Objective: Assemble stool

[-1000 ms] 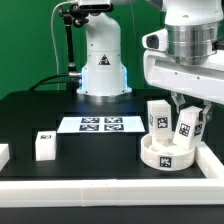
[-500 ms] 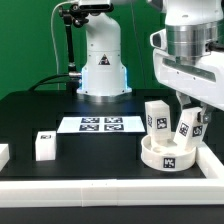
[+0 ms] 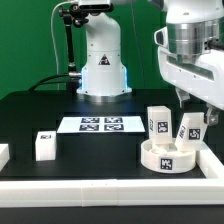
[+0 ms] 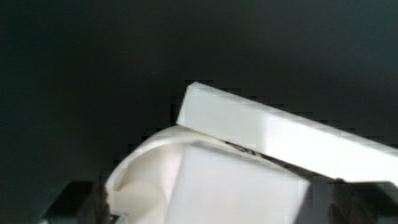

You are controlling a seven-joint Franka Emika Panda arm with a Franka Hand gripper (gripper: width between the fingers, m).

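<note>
One leg block (image 3: 3,154) stands fully in view near the exterior view's left edge.

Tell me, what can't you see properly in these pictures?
1. The gripper: in the exterior view its fingertips are partly hidden by a leg block; it is open.
2. Wrist view: white parts blurred, too close to name.
3. The seat tag: too small to read in the exterior view.
</note>
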